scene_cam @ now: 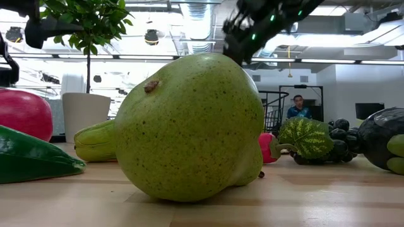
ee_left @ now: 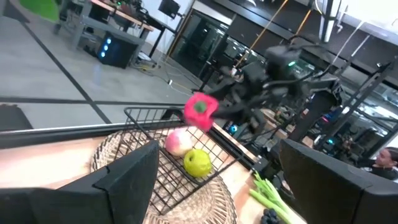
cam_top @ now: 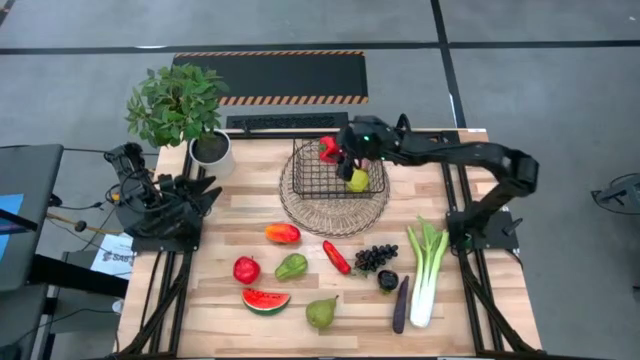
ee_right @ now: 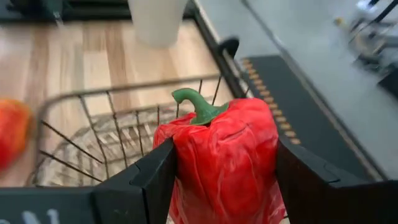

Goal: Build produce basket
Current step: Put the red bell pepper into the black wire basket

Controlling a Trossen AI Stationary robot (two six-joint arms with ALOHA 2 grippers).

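The step in hand is a delivery: the right gripper [ee_right: 227,180] holds a red bell pepper [ee_right: 224,165] clamped between its two fingers, jaws partly closed against its sides, above the dark wire basket [cam_top: 303,180]. The basket stands on a round pale wicker tray [cam_top: 300,215] at the far middle of the table; a yellow-green fruit [cam_top: 357,180] and a pale pinkish one [ee_left: 178,142] already lie inside it. The next move, as I judge it, calls for lowering the pepper inside the mesh walls, clear of those two fruits, and then opening the jaws. The pepper is glossy red and creased, with a curled green stem. The left gripper [ee_left: 217,186] waits at the table's left side, its fingers well apart and holding nothing. Most produce is not yet in the basket, among it the green pear [cam_top: 321,313], watermelon slice [cam_top: 266,299] and leek [cam_top: 426,270]
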